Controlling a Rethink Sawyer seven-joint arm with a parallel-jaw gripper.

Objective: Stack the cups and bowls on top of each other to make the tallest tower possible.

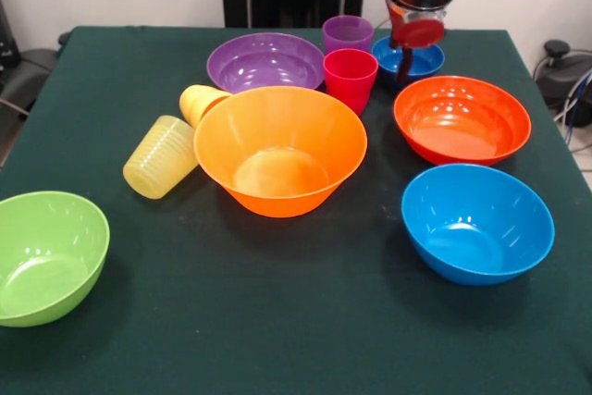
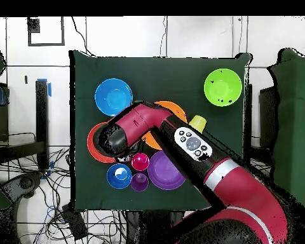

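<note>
All bowls sit singly on the green cloth, none nested: the big orange-yellow bowl (image 1: 280, 150) in the middle, purple (image 1: 265, 62) behind it, red-orange (image 1: 462, 119), light blue (image 1: 477, 222), lime green (image 1: 46, 256) and the small dark blue one (image 1: 424, 64). The red-pink cup (image 1: 350, 79) and purple cup (image 1: 347, 34) stand upright. The pale yellow ribbed cup (image 1: 162, 156) and orange-yellow cup (image 1: 200, 102) lie on their sides. My gripper (image 1: 405, 64) hangs near the small dark blue bowl, higher than its rim. In the overhead view the arm (image 2: 149, 124) hides part of the orange-yellow bowl (image 2: 174, 107).
The table's right edge in the front view runs close to the red-orange and light blue bowls. The red-pink and purple cups stand just left of the gripper in the front view. Cables and equipment (image 1: 564, 71) lie off the table at the right in that view.
</note>
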